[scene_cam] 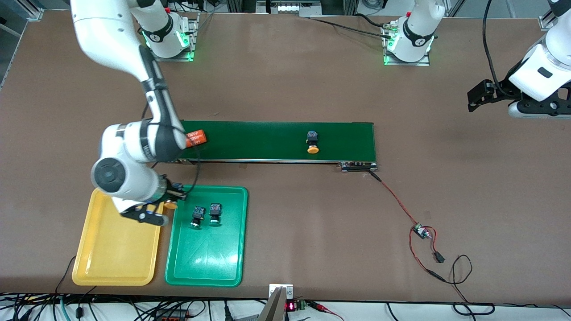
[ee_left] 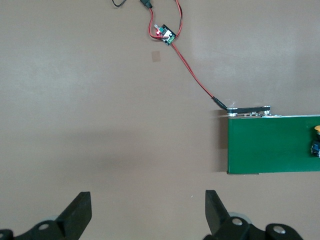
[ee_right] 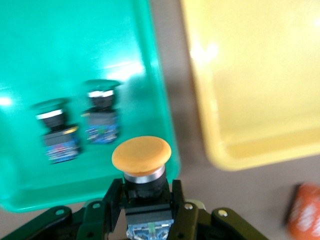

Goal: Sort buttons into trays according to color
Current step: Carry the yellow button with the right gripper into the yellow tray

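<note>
Your brown table (scene_cam: 285, 80) carries, nearest the front camera, the yellow tray (scene_cam: 111, 254) and green tray (scene_cam: 209, 258); two green buttons (scene_cam: 206, 215) lie in the green tray. You see the right gripper (scene_cam: 167, 200) pinching an orange button (ee_right: 141, 155) over that tray's edge. Farther off, another orange button (scene_cam: 312, 142) sits on the conveyor belt (scene_cam: 267, 140). Your left gripper (ee_left: 148, 212) waits spread wide

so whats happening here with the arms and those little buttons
The right gripper is shut on an orange-capped button, held over the gap between the green tray and the yellow tray. Two green-capped buttons already lie in the green tray; the yellow tray holds none. Another orange-capped button sits on the conveyor belt. The left gripper waits, open, over bare table at its own end.
</note>
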You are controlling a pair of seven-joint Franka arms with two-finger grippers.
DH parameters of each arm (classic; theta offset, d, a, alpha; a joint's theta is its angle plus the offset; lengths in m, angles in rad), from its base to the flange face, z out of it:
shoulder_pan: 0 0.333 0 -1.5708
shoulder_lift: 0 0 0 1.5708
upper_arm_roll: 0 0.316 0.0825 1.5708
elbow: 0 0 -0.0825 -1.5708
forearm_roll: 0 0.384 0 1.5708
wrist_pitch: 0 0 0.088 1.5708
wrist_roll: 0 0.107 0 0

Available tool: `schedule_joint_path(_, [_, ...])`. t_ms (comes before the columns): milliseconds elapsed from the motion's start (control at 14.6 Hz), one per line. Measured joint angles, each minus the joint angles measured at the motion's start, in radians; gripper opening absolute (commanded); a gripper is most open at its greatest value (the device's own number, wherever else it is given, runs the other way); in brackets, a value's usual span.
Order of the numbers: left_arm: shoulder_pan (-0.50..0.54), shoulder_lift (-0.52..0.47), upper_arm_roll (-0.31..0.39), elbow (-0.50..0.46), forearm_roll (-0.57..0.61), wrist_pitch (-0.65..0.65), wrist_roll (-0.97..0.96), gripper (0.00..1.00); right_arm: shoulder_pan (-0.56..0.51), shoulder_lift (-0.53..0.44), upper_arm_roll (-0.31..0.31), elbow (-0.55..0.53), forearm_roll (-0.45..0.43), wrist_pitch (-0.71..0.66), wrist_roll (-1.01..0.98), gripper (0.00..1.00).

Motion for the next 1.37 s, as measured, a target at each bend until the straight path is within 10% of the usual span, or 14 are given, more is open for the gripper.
schedule_joint_path(685, [0.05,0.0,0.001,0.0,0.0,0.0,0.12,1.0,-0.128,0.15,0.002,-0.001,-0.043,0.248,-0.338,0.01])
schedule_joint_path(754, [0.05,0.0,-0.002,0.0,0.0,0.0,0.121,1.0,-0.128,0.169,0.004,-0.001,-0.044,0.271,-0.338,0.16])
schedule_joint_path(822, [0.05,0.0,-0.004,0.0,0.0,0.0,0.122,1.0,-0.128,0.183,0.005,0.0,-0.046,0.292,-0.339,0.83])
schedule_joint_path(891, [0.05,0.0,-0.005,0.0,0.0,0.0,0.123,1.0,-0.127,0.185,0.005,0.002,-0.05,0.3,-0.339,1.0])
schedule_joint_path(1370, [0.05,0.0,-0.007,0.003,0.0,0.001,0.125,1.0,-0.127,0.135,0.005,0.038,-0.05,0.242,-0.344,1.0])
